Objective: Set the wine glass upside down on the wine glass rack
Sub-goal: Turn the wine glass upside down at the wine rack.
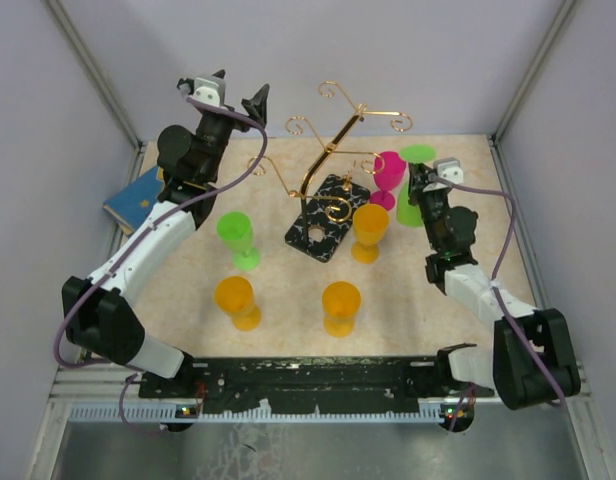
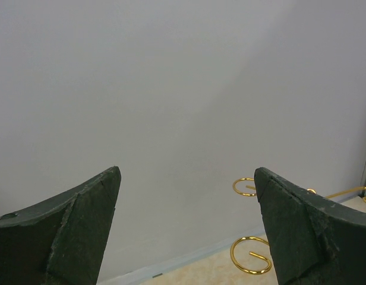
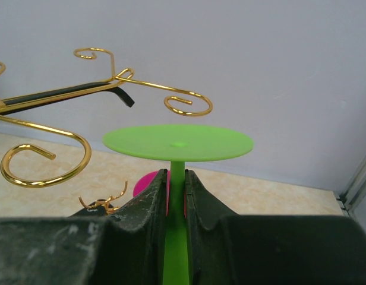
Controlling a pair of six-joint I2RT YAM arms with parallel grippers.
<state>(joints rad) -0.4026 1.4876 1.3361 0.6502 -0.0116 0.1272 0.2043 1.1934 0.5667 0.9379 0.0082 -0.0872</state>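
Pinching the stem just under the foot, the right gripper (image 3: 176, 183) has its jaws narrow on the green wine glass (image 3: 178, 142), which is inverted just right of the wine glass rack (image 1: 318, 235). It looks like light, stiff plastic with a smooth stem, so it could swivel. The left gripper (image 2: 186, 202) hovers left of the rack, jaws wide and empty.

- No readable text, labels, brands, numbers or signs in any of the three views.
- Blue book (image 1: 138, 196) at the left edge of the table (image 1: 288, 292): any print on its cover is too small to make out.
- Both wrist views: only bare surfaces, nothing lettered.
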